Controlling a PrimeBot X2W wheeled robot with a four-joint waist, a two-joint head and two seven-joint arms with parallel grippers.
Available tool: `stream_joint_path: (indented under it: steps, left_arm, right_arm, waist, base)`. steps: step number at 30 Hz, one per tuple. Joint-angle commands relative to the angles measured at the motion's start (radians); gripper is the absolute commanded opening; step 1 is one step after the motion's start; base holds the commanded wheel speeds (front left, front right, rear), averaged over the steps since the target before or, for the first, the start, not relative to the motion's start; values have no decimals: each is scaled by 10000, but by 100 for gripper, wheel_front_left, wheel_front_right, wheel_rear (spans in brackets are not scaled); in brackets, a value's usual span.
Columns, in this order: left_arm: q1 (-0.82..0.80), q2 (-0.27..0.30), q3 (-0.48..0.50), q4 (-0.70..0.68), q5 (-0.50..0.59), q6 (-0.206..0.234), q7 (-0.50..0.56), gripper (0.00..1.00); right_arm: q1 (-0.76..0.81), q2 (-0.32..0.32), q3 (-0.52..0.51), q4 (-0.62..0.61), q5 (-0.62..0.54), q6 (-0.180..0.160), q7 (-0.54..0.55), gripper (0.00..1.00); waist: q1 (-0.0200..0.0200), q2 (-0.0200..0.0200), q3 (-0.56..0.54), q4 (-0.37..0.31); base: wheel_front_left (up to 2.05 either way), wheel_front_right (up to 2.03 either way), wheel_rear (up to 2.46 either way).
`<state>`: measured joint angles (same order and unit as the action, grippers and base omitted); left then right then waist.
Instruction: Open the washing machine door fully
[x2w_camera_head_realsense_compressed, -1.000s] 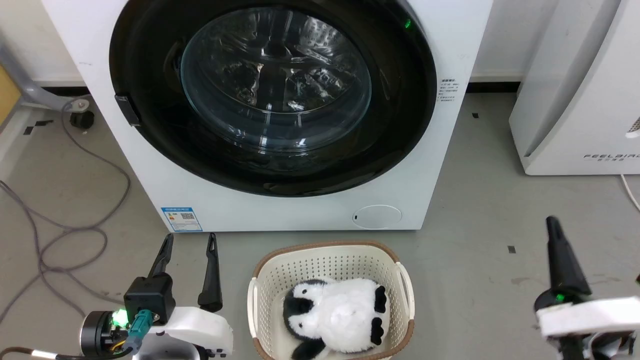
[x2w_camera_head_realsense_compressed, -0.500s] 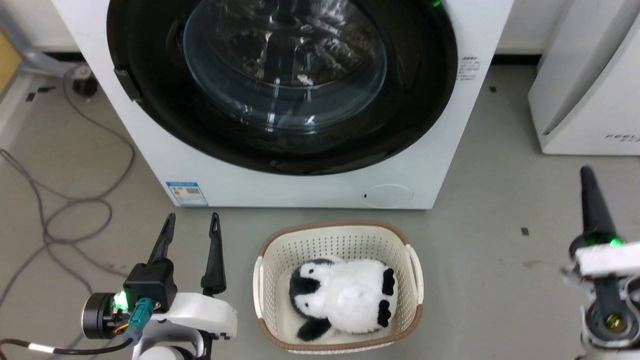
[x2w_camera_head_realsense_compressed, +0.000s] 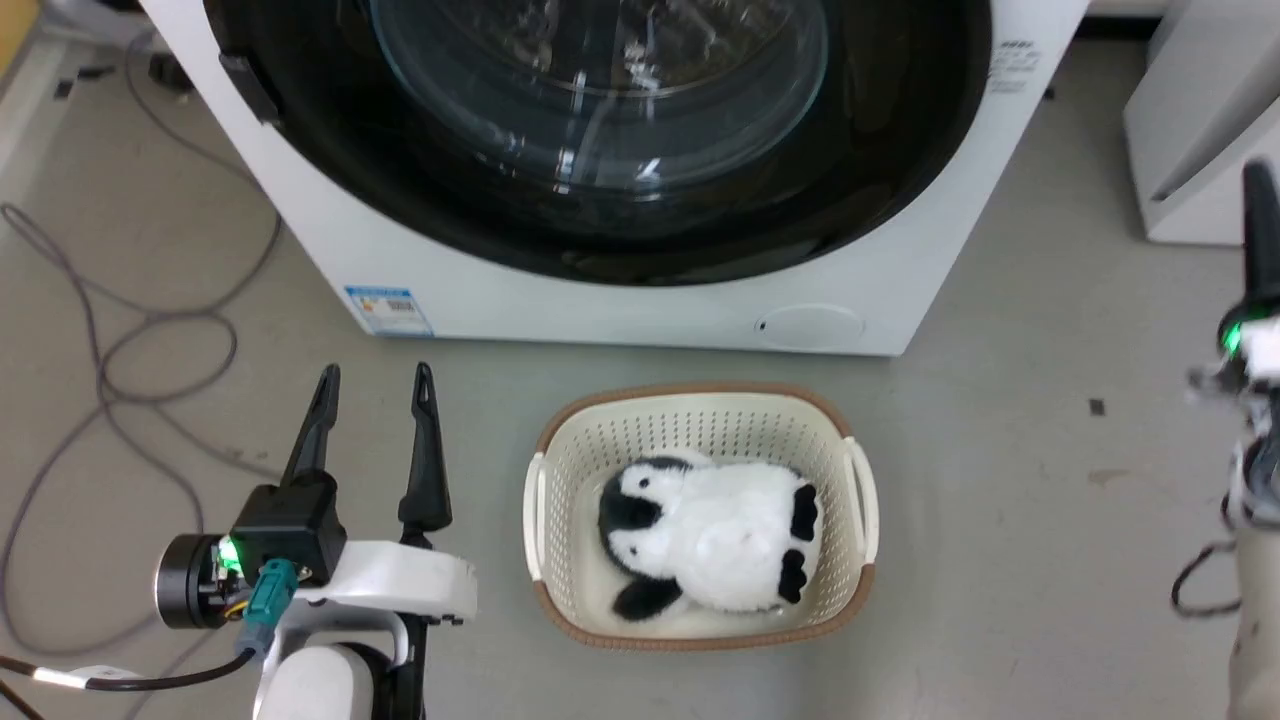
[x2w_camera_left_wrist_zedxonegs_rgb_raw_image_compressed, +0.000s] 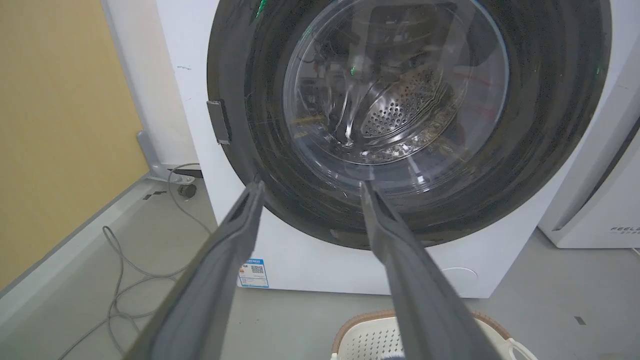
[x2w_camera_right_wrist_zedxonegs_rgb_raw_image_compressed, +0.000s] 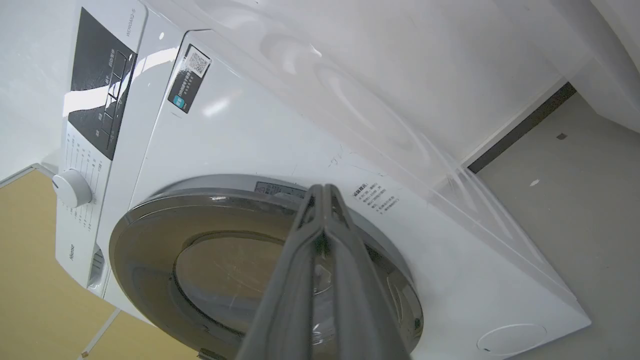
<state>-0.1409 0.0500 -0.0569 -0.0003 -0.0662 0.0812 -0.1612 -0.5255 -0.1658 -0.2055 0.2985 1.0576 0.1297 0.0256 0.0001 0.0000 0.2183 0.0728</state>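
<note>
Since the earlier frames the head camera had shifted, so the whole scene sat differently in the picture. Measured against the floor marks, though, the right gripper (x2w_camera_head_realsense_compressed: 1260, 180) had really moved toward the right edge, in front of the white appliance (x2w_camera_head_realsense_compressed: 1190, 150). In the right wrist view I saw its fingers (x2w_camera_right_wrist_zedxonegs_rgb_raw_image_compressed: 300, 260) pressed together at the tips with nothing between them, pointing at the right edge of the washing machine door (x2w_camera_right_wrist_zedxonegs_rgb_raw_image_compressed: 150, 235).

My left gripper (x2w_camera_head_realsense_compressed: 376, 372) hung low at the left with its fingers spread and empty, short of the blue label (x2w_camera_head_realsense_compressed: 390, 310). From its wrist camera the two fingers (x2w_camera_left_wrist_zedxonegs_rgb_raw_image_compressed: 400, 260) framed the lower part of the door glass without touching it.

The washing machine door (x2w_camera_head_realsense_compressed: 600, 100) was shut, lying flush against the white front of the washing machine (x2w_camera_head_realsense_compressed: 620, 310), and I could see the steel drum (x2w_camera_left_wrist_zedxonegs_rgb_raw_image_compressed: 395, 107) through the window. Its handle tab (x2w_camera_head_realsense_compressed: 245, 85) sat on the door's left edge.

On the floor just in front of the machine stood a cream basket (x2w_camera_head_realsense_compressed: 700, 392) with a black-and-white plush penguin (x2w_camera_head_realsense_compressed: 710, 535) lying in it. Grey cable (x2w_camera_head_realsense_compressed: 120, 340) looped across the floor to the left.
</note>
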Motion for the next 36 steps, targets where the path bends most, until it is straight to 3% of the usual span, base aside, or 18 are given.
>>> stream_joint_path:
  steps: [1, 22, 36]
  left_arm:
    - [-233, 4, -58, -72, -124, 93, -108, 100]
    - [-1091, 3, -527, -218, -549, 489, -546, 100]
    - [-1469, 3, -757, -199, -806, 741, -839, 100]
  right_arm:
    - [-601, -175, 29, 268, 305, 7, 45, 0]
    - [-4660, -1309, 1535, 2887, 1155, 8, 485, 0]
    - [-5917, -1772, 2728, 3996, 2394, 9, 1021, 0]
  waist:
    - [-1, 0, 262, 129]
    - [-1, 0, 1814, 953]
    - [-1, 0, 2342, 1333]
  base:
    - [0, 0, 0]
    - [0, 0, 0]
    - [0, 0, 0]
